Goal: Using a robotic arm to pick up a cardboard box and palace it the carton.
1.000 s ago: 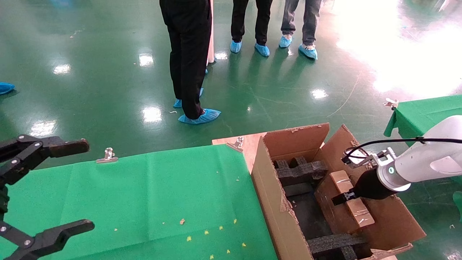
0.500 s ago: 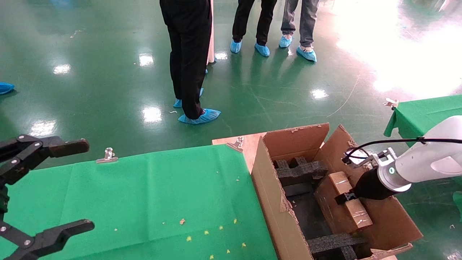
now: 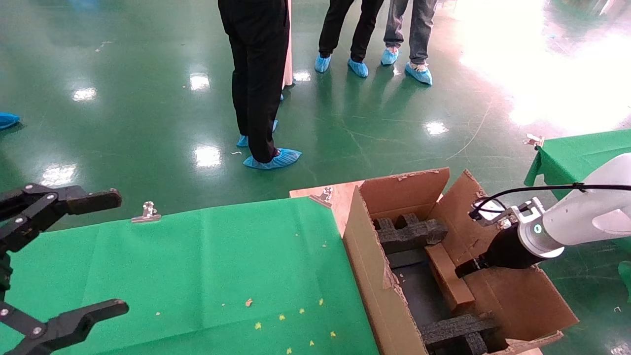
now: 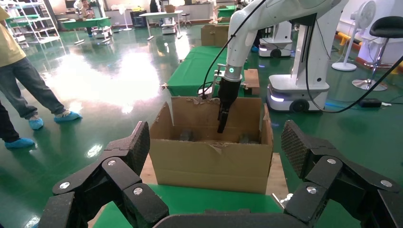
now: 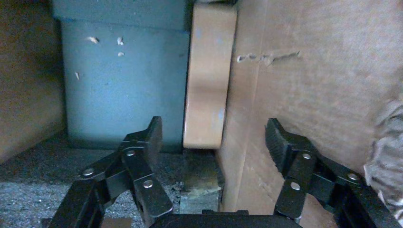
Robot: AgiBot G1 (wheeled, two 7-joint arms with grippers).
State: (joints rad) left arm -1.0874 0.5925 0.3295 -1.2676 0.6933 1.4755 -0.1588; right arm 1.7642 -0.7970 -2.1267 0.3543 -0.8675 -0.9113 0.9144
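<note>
One box: cardboard box inside carton, long axis along its wall
Right end effector: wide, empty, box just ahead

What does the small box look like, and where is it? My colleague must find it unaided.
Find the large torn-flap carton beside the green table. Inside, against its right wall, the small cardboard box lies below the open right gripper. It is smooth and brown, unlike the black foam inserts.

Cardboard box in carton, rt of table; right claw above.
</note>
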